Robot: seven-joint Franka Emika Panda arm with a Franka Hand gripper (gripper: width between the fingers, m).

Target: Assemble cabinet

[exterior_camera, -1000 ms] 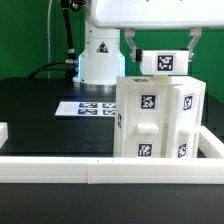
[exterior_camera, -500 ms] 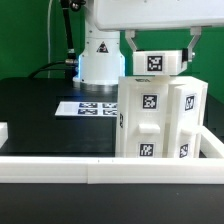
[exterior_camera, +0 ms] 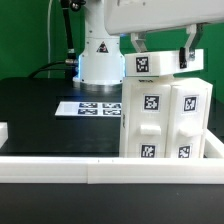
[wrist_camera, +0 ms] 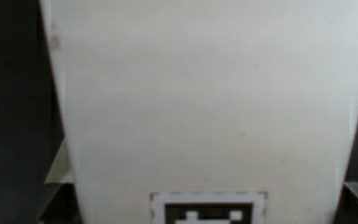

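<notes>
In front of the cabinet box [exterior_camera: 165, 120], the low white rail [exterior_camera: 60, 168] is seen lying unmoved. The box itself, standing upright on the black table [exterior_camera: 35, 110], is found shifted slightly toward the exterior view's right since a second ago. Above the box, the slab [exterior_camera: 155, 65] has been kept at the same height, and is now held at the box's top edge; whether it touches cannot be told. From this it is judged that seating the slab on the box is under way. The slab is clasped across its width by the gripper [exterior_camera: 162, 58], which is pointed straight down over the box. Behind the box, the marker board [exterior_camera: 95, 106] is left flat.
</notes>
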